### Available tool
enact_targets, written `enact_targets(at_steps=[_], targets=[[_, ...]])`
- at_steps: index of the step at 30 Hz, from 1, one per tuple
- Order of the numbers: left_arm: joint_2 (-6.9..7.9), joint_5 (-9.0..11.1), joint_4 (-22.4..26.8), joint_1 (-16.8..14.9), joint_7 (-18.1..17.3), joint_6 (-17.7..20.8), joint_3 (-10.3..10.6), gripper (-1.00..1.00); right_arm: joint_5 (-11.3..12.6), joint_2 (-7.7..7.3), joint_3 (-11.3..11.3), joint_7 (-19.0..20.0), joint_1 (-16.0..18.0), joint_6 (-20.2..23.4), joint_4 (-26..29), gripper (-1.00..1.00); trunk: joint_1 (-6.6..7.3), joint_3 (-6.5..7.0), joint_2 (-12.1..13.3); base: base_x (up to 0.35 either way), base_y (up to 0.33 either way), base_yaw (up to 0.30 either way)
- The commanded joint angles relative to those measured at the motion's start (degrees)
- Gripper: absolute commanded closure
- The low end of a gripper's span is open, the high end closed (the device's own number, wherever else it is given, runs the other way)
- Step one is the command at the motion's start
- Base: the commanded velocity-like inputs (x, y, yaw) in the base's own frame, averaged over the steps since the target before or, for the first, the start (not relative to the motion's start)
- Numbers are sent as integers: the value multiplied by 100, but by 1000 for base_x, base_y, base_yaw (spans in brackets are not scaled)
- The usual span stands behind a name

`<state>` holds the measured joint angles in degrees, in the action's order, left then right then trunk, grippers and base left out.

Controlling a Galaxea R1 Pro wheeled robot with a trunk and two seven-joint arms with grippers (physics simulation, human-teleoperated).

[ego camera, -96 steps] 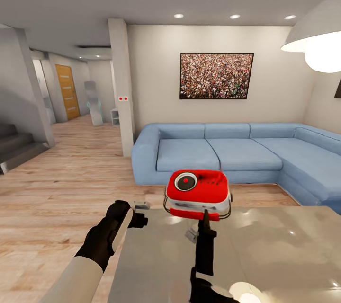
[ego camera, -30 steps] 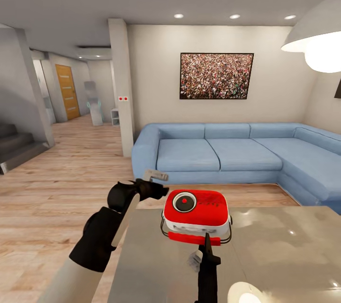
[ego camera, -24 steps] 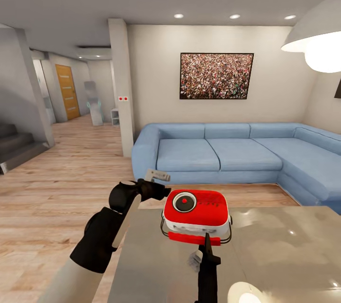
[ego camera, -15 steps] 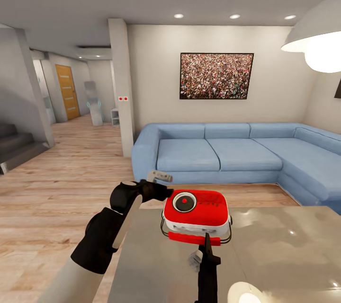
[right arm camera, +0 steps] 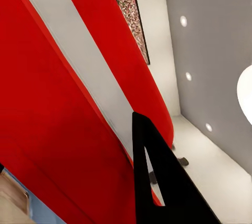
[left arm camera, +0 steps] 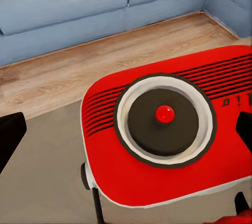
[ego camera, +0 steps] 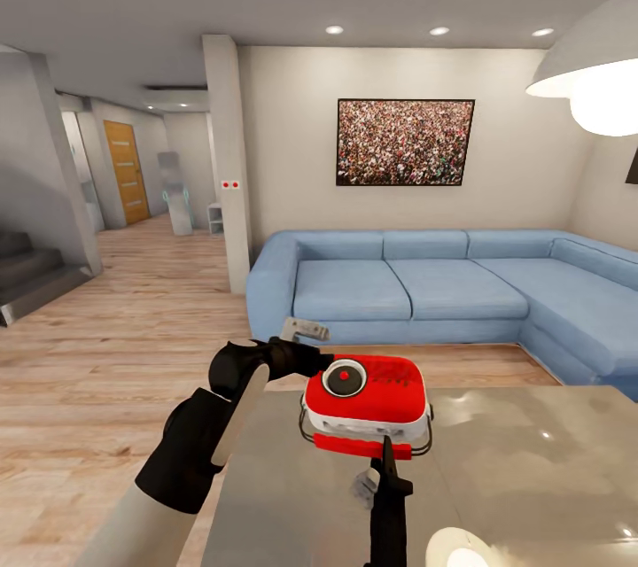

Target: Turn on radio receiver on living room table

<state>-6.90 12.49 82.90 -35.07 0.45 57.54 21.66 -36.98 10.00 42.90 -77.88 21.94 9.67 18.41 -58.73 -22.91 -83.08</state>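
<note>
while poised at the far left corner of the radio receiver [ego camera: 366,401], left gripper [ego camera: 306,345] open: dark fingertips [left arm camera: 10,139] set wide apart at opposite borders of the left wrist view, dial [left arm camera: 165,120] with red centre button between them. no contact with the casing visible. right gripper [ego camera: 387,471] close against the near red edge of the receiver; jaw state cannot be told, one dark finger [right arm camera: 160,182] visible against the red and white casing [right arm camera: 68,103].

receiver located near the far left corner of the table [ego camera: 532,469], close to the far edge, thin wire handle at both sides. bare tabletop to the right of the receiver and toward the near side. left forearm [ego camera: 190,452] positioned outside the table's left edge, above open floor [ego camera: 106,354].

table surface glossy grey, reflective. light wood-plank floor between table and blue l-shaped sofa [ego camera: 425,288]. framed crowd picture [ego camera: 405,142] on the white wall above the sofa. white pendant lamp [ego camera: 594,71] cut off at the right border. pillar [ego camera: 228,164], corridor and orange door [ego camera: 127,170] to the left.

right arm cut off at the lower border of the head view. casing markings in the left wrist view cropped, not legible.
</note>
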Motion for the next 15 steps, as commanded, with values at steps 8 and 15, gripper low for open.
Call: enact_targets(at_steps=[8, 15], targets=[[-5, 110, -2, 0, -1, -5, 107, -100, -11, 0, 8, 0, 2, -182, -107, 100, 0, 1, 0, 0, 0, 0], [-5, 113, -2, 0, -1, -6, 113, -100, -11, 0, 8, 1, -50, -193, -118, 100, 0, 1, 0, 0, 0, 0]])
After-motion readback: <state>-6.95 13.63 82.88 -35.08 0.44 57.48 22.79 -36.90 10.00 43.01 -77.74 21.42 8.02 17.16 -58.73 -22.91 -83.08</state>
